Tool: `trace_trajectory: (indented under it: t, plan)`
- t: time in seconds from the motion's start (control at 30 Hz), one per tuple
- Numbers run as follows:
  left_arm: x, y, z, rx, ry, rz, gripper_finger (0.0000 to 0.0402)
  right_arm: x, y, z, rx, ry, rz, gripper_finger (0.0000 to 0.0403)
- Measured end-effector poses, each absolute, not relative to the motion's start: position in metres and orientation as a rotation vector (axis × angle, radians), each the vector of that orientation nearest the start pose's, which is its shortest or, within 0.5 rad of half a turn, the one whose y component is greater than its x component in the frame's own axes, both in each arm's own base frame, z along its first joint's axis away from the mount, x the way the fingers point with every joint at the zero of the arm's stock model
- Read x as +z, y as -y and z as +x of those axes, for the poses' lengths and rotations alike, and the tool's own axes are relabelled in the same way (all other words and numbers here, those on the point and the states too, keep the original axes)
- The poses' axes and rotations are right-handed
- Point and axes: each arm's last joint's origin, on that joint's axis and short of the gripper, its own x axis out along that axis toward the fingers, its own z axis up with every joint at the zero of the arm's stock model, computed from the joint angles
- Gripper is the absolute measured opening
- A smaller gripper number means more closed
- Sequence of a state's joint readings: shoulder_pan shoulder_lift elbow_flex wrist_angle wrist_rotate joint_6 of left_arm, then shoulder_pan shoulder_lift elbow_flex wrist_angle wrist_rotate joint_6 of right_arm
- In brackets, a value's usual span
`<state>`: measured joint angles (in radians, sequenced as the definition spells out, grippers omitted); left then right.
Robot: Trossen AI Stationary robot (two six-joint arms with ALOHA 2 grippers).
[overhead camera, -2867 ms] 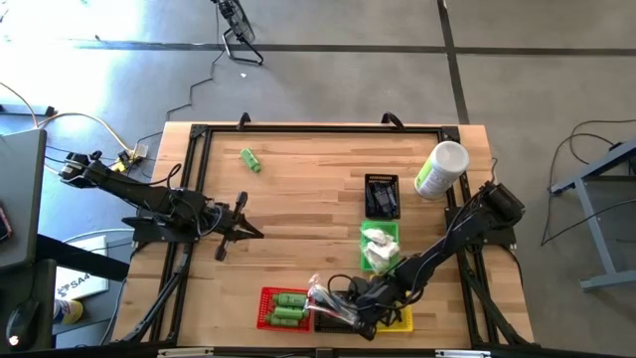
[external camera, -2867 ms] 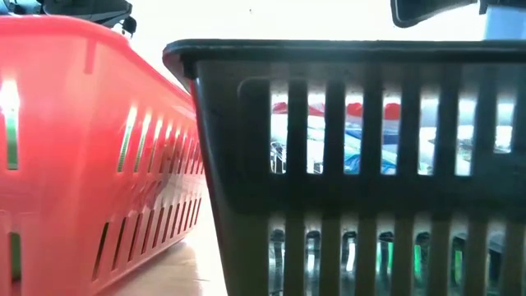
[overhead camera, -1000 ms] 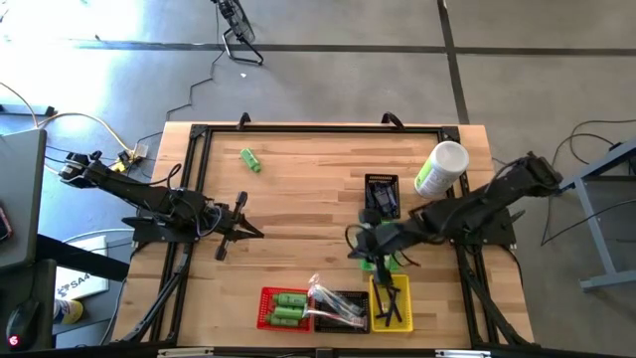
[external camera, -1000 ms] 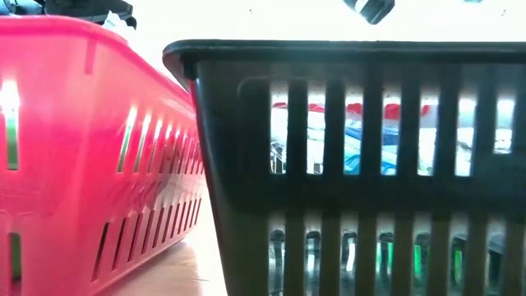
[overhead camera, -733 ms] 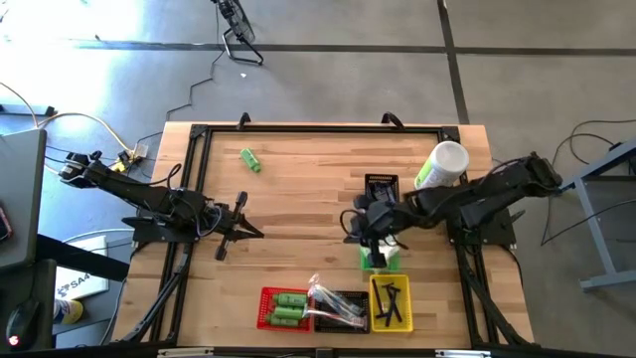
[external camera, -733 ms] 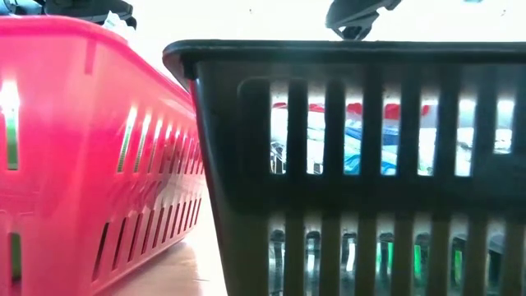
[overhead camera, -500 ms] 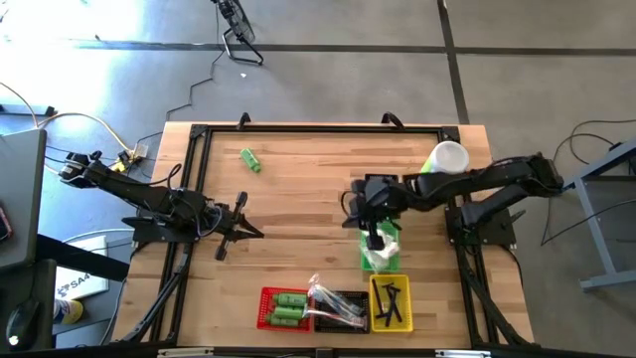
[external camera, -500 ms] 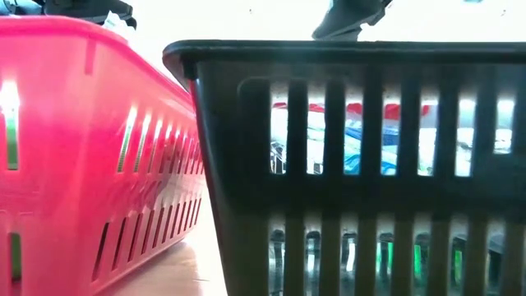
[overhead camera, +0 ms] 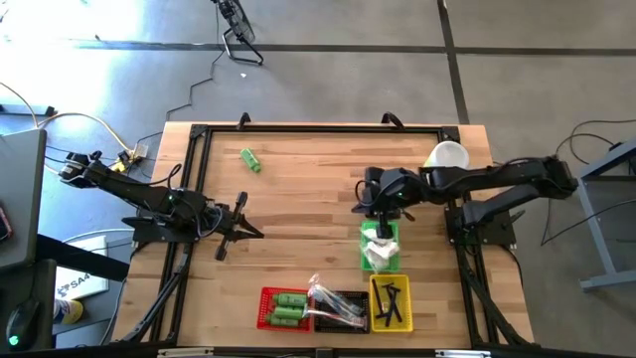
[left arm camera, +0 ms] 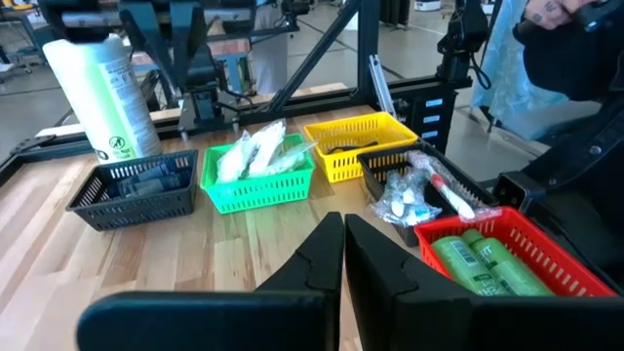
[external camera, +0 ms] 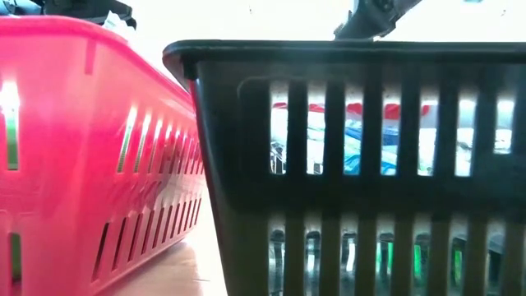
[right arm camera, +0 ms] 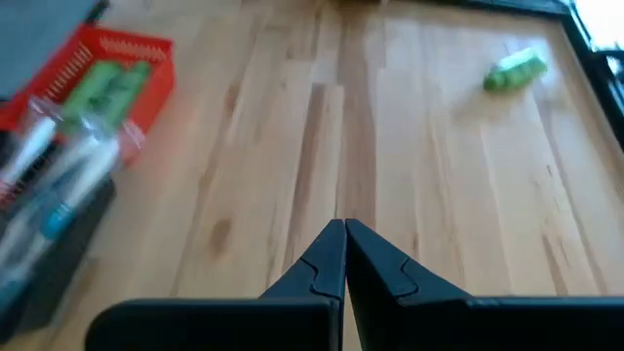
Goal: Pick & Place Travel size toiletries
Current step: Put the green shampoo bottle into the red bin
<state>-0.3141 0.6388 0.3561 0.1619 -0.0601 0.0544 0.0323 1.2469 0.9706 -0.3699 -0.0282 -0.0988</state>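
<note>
One small green bottle (overhead camera: 250,159) (right arm camera: 515,70) lies on its side on the bare wood at the far left. More green bottles fill the red basket (overhead camera: 282,307) (left arm camera: 487,258). Clear-wrapped toothbrushes lie in the black basket (overhead camera: 338,309). Black combs lie in the yellow basket (overhead camera: 391,303) and white packets in the green basket (overhead camera: 380,249). My right gripper (overhead camera: 363,199) (right arm camera: 343,246) hovers shut and empty above the dark basket (left arm camera: 136,190), pointing toward the table's left. My left gripper (overhead camera: 253,231) (left arm camera: 343,244) waits shut at the left, holding nothing.
A white round container with green print (overhead camera: 445,159) (left arm camera: 102,93) stands at the far right behind the dark basket. The baskets line the right side and near edge. In the low view the red basket's wall (external camera: 82,148) and the black basket's wall (external camera: 362,164) fill the picture. Bare wood lies at centre and left.
My right gripper has swung from above the near edge toward the table's far edge. It now hangs over the dark basket and has stayed shut and empty throughout. It has also turned a lot. Nothing on the table has moved.
</note>
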Motion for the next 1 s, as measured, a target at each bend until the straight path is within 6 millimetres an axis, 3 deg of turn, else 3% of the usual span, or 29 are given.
trace_trajectory:
  t: [0.23, 0.63, 1.0]
  plan:
    - [0.238, 0.047, 0.149, -0.257, -0.113, 0.077, 0.001, 0.265, -0.008, 0.228, 0.056, -0.551, -0.001, 0.0002]
    - [0.235, 0.046, 0.149, -0.257, -0.149, 0.073, 0.001, 0.26, -0.007, 0.174, 0.027, -0.377, 0.025, 0.0002]
    - [0.235, 0.046, 0.148, -0.257, -0.151, 0.073, 0.001, 0.249, -0.005, 0.139, -0.003, -0.275, 0.074, 0.0002]
